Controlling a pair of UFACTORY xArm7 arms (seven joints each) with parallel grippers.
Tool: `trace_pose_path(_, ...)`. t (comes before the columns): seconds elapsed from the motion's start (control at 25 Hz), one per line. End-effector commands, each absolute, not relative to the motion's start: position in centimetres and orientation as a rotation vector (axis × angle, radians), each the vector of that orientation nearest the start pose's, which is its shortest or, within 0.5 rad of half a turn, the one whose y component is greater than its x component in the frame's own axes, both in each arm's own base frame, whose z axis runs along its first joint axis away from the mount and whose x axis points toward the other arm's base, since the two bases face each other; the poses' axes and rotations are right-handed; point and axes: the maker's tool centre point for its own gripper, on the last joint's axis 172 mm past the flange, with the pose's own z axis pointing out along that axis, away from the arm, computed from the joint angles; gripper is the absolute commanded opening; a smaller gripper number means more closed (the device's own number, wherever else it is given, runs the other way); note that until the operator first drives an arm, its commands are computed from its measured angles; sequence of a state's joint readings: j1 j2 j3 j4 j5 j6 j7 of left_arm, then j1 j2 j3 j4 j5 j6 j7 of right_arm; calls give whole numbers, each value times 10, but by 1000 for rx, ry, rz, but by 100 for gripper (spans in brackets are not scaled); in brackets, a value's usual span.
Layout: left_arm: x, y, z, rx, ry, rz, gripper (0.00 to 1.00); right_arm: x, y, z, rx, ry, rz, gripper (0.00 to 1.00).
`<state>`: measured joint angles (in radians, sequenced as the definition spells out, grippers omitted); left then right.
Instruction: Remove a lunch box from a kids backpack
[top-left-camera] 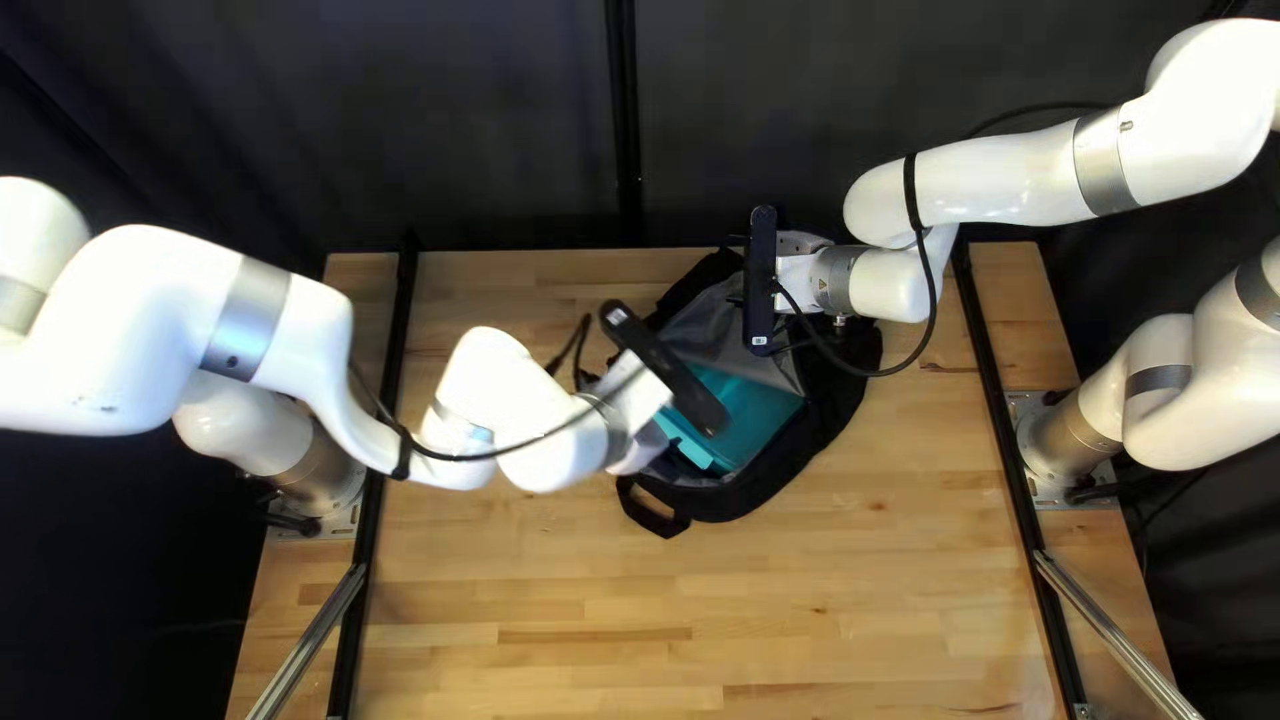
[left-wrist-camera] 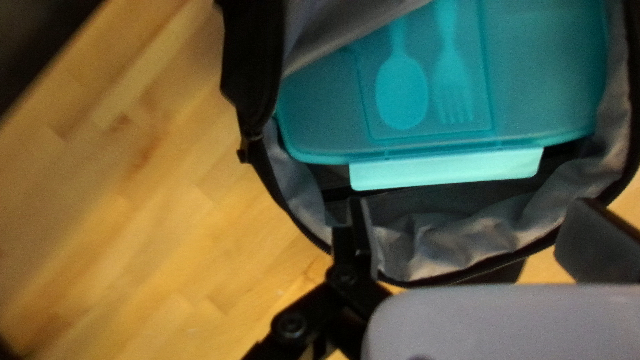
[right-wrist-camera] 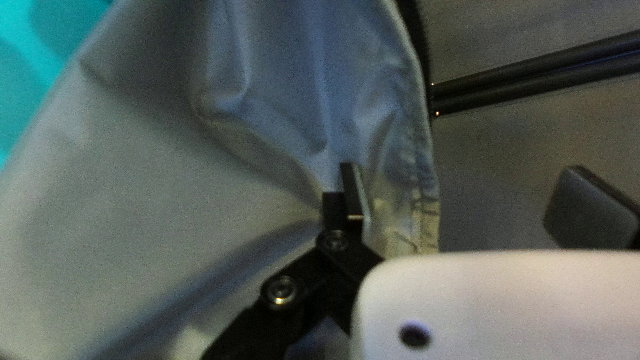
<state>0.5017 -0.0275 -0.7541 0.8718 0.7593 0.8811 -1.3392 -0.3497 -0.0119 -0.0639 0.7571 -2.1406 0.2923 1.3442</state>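
Observation:
At the middle of the top left view, the teal lunch box (top-left-camera: 747, 414) lies inside the open black backpack (top-left-camera: 840, 407). My left gripper (top-left-camera: 646, 446) is over the backpack's near left side, its fingertips hidden. In the left wrist view my left gripper (left-wrist-camera: 477, 233) is open, the zippered rim below its fingers and the pale latch (left-wrist-camera: 447, 169) of the lunch box (left-wrist-camera: 547, 80) just ahead. My right gripper (top-left-camera: 800, 246) is at the backpack's far side. In the right wrist view my right gripper (right-wrist-camera: 470, 200) is open; one finger touches the grey lining (right-wrist-camera: 267, 133), the other stands apart beyond the edge.
A carry handle (top-left-camera: 654, 512) of the backpack sticks out onto the wooden table (top-left-camera: 560, 574). Dark rails run along both table sides, and a dark curtain (top-left-camera: 507, 120) hangs behind the far edge. A cable loops beside my right arm's wrist.

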Motion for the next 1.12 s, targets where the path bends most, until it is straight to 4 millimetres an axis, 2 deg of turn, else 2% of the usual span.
trace_pose_path(0.04, 491, -19, 163, -2484, -633, -552, 100, 492, -220, 169, 2285, 321, 780, 100)
trace_pose_path(0.2, 489, -18, 145, -2453, -513, -521, 100, 492, -220, 169, 2285, 321, 780, 100)
trace_pose_path(0.44, 469, -12, 125, -2409, -341, -523, 100, 492, -220, 169, 2285, 321, 780, 100)
trace_pose_path(0.52, 460, -7, 127, -2386, -303, -531, 100, 492, -220, 169, 2285, 321, 780, 100)
trace_pose_path(0.6, 437, 12, 142, -2312, -405, -542, 100, 492, -220, 169, 2285, 321, 780, 100)
trace_pose_path(1.12, 437, 12, 142, -2312, -405, -542, 100, 492, -220, 169, 2285, 321, 780, 100)
